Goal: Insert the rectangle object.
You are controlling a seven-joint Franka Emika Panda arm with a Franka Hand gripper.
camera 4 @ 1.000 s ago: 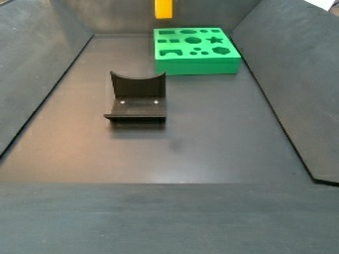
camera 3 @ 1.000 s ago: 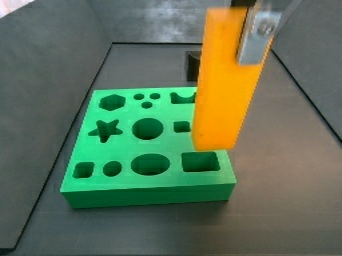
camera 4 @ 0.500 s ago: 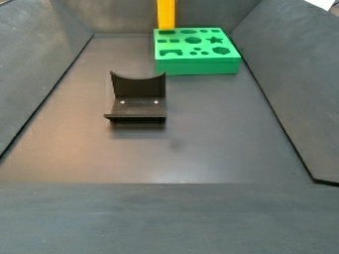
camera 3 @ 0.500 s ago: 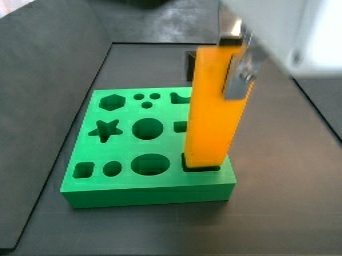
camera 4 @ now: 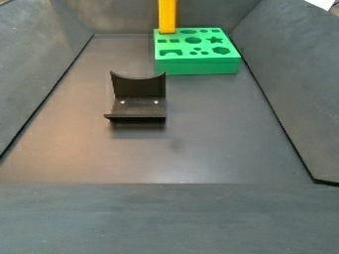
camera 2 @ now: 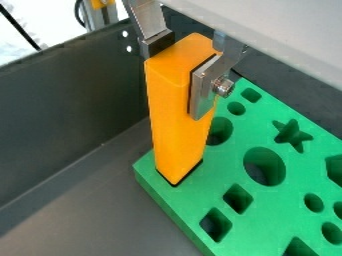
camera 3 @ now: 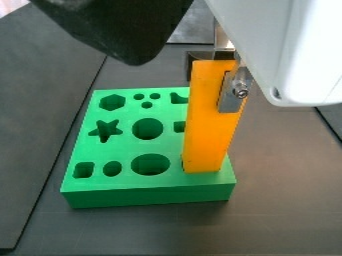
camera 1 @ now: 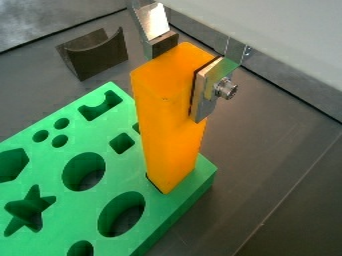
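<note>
Rectangle object (camera 1: 171, 115), orange-yellow, is standing upright with its lower end sitting in a corner opening of the green board (camera 1: 80, 200). Hand (camera 1: 183, 67) is clamping the block's upper part between its silver fingers (camera 2: 205, 84). In a side view the fixture (camera 4: 135, 96) is resting on the dark surface (camera 4: 199, 149), well apart from the board.

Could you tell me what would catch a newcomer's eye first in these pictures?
The orange block stands upright at a corner of the green board, its foot in a rectangular hole. The tool clamps the block near its top, silver fingers on opposite faces. The dark fixture sits alone on the floor, apart from the board.
</note>
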